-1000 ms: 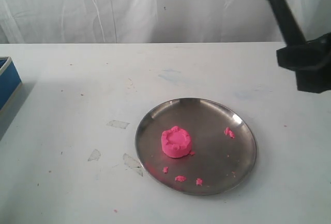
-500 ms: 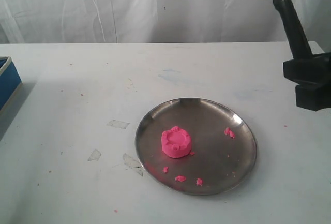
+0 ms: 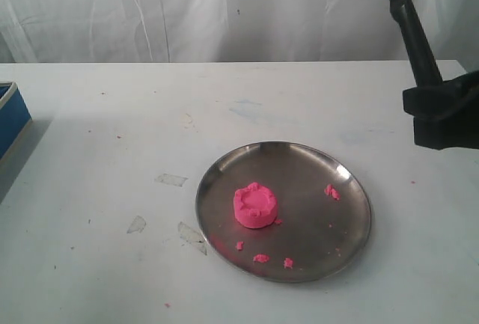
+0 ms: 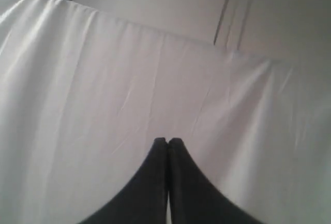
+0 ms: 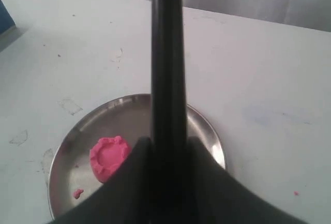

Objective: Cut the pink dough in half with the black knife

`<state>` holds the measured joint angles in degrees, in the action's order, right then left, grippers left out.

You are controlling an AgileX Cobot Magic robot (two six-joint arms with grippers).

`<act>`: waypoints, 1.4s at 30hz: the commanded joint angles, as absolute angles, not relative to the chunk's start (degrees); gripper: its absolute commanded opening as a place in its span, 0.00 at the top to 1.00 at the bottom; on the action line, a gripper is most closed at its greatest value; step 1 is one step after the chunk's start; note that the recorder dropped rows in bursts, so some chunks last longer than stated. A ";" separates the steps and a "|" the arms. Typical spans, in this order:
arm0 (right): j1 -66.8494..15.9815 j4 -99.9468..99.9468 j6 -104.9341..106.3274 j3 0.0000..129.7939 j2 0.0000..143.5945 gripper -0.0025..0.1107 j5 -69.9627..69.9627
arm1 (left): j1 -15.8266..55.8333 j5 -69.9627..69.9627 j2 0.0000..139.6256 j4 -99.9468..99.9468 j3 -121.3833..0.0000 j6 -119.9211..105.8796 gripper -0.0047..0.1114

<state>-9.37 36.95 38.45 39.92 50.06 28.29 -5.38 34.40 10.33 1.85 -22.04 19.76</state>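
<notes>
The pink dough [image 3: 254,206] is a round puck with a lumpy top, sitting left of centre on the round metal plate [image 3: 352,189]. My right gripper [image 3: 440,107] hangs above the table at the right edge, beyond the plate's rim, shut on the black knife [image 3: 410,25], which slants up and out of the top of the view. In the right wrist view the knife [image 5: 167,53] runs straight out between the fingers [image 5: 135,154] over the plate [image 5: 209,138], with the dough [image 5: 108,157] to one side. My left gripper [image 4: 168,140] is shut, empty and faces a white cloth.
Small pink crumbs [image 3: 331,191] lie on the plate. A blue box [image 3: 11,118] stands at the table's left edge. Scraps of tape [image 3: 171,179] are stuck to the white tabletop left of the plate. A white curtain hangs behind the table.
My right gripper with the knife has sunk a little at the right edge and the knife now stands steeper. The dough and plate have not moved.
</notes>
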 commanded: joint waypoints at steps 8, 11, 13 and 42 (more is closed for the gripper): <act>-9.62 38.68 38.34 39.82 50.52 0.98 25.54 | -0.67 24.40 49.28 -44.80 -25.70 37.62 0.96; -9.62 37.87 38.34 39.82 50.52 0.98 25.56 | 3.64 26.25 57.99 -52.10 -25.69 43.04 0.96; -9.62 37.90 38.57 39.68 50.52 0.98 25.68 | 6.05 30.81 62.96 -55.87 -25.69 43.03 0.96; -9.62 38.85 38.72 36.50 64.37 0.98 19.22 | 24.69 42.29 101.62 -73.86 -44.82 26.75 0.96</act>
<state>-9.37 38.54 38.56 36.74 63.65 20.67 24.57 44.62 101.17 -74.60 -43.33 25.00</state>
